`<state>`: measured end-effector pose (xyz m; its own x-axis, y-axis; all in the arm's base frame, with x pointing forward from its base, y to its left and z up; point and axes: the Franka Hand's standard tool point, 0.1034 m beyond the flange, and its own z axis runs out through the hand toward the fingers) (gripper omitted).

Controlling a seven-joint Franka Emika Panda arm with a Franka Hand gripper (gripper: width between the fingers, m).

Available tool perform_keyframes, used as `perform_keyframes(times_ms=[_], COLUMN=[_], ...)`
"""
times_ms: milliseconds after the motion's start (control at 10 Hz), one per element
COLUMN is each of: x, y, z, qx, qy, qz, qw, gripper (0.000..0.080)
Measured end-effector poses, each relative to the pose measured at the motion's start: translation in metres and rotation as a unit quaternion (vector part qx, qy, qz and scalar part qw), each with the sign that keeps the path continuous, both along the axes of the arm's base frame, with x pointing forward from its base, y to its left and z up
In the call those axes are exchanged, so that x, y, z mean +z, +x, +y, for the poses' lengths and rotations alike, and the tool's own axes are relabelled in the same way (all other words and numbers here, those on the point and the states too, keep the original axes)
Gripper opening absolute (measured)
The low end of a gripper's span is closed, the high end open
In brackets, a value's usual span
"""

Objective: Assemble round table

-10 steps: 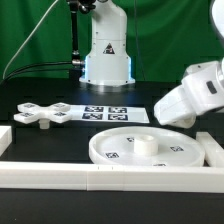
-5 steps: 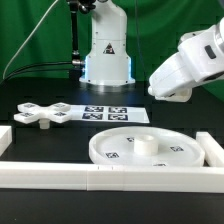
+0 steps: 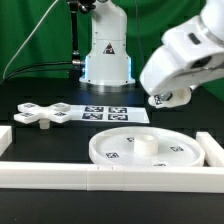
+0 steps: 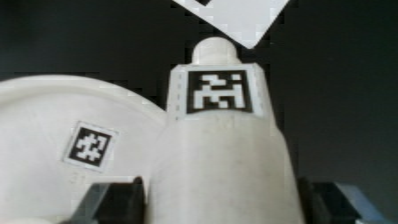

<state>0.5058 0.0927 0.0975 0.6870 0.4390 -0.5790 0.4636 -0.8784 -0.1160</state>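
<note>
Seeing the large rimmed round white plastic disc [image 3: 97, 148] lying flat on the black table [image 3: 60, 135], the white four-armed cross piece [image 3: 38, 114] sitting well apart toward the exterior view's left, and the two-finger gripper [image 3: 160, 99] hanging up in the air toward the exterior view's right, clamping snugly around the short thick white tagged cylinder post [image 4: 222, 150].

The gripper [image 3: 160, 99] hangs beside the round disc [image 3: 105, 150] (cross piece [image 3: 38, 113] well apart).

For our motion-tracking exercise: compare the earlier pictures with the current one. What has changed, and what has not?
The gripper rose and swung toward the exterior view's left, with the post clamped in it. The round disc, cross piece and marker board stayed put.
</note>
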Motion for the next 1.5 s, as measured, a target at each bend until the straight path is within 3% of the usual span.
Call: perform_keyframes(times_ms=[100, 200, 400, 500, 600, 800, 900, 1100, 1200, 1400, 1500], x=[0.008, 0.012, 0.010, 0.008, 0.003, 0.011, 0.013, 0.010, 0.009, 0.011, 0.018], y=[0.006, 0.023, 0.017, 0.023, 0.013, 0.021, 0.029, 0.028, 0.036, 0.043, 0.053], z=[-0.004, -0.008, -0.010, -0.011, -0.015, -0.019, -0.020, -0.024, -0.025, -0.038, -0.046], qx=[-0.012, 0.003, -0.005, -0.021, -0.069, -0.092, -0.089, -0.086, -0.083, -0.062, -0.060], qy=[0.002, 0.030, 0.046, 0.058, 0.057, 0.065, 0.075, 0.085, 0.096, 0.107, 0.113], qz=[-0.013, -0.072, -0.122, -0.156, -0.151, -0.178, -0.221, -0.270, -0.312, -0.348, -0.379], qw=[1.000, 0.997, 0.991, 0.986, 0.984, 0.978, 0.968, 0.955, 0.942, 0.929, 0.917], gripper=[0.0409, 0.0409, 0.0409, 0.0409, 0.0409, 0.0409, 0.0409, 0.0409, 0.0409, 0.0409, 0.0409])
